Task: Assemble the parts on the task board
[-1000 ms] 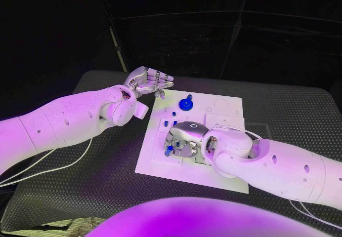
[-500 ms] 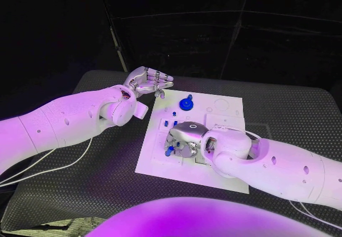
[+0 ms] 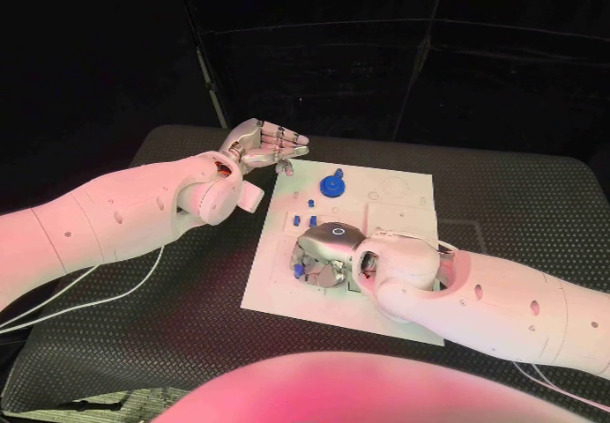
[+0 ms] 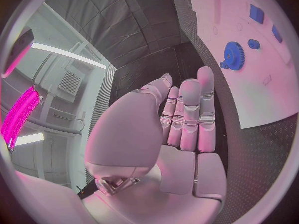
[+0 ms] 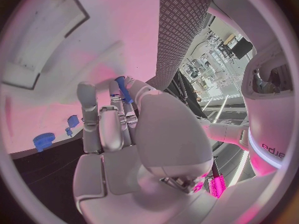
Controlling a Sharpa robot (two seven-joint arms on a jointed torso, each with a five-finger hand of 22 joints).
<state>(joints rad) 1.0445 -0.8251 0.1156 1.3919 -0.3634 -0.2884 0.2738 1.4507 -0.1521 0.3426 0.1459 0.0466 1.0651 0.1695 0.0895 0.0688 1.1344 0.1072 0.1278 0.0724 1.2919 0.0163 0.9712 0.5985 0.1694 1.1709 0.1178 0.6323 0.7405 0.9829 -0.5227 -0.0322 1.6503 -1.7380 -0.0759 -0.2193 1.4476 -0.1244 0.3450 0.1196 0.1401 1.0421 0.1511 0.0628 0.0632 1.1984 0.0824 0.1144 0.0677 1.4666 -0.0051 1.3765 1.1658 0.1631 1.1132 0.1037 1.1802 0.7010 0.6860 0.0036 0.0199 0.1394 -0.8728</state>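
Right hand: my right hand is low over the near-left part of the task board, fingers curled round a small blue part. It shows between my fingertips in the right wrist view, so I count it as gripped.
Why held so: pinched at the tips, probably so the part can be stood into a seat in the board; which seat, I cannot tell.
Left hand: my left hand hangs off the board's far-left corner, fingers straight and side by side, holding nothing. I judge it is kept clear of the work.
Blue gear: the blue gear sits on the far part of the board, with a small blue piece just beside it.
Other parts: a few small blue parts lie on the board between the gear and my right hand.
Change from a second ago: my right hand has crept a little toward the board's left edge; my left hand, the gear and the loose parts are where they were.
Stage: judged early, several parts still loose.
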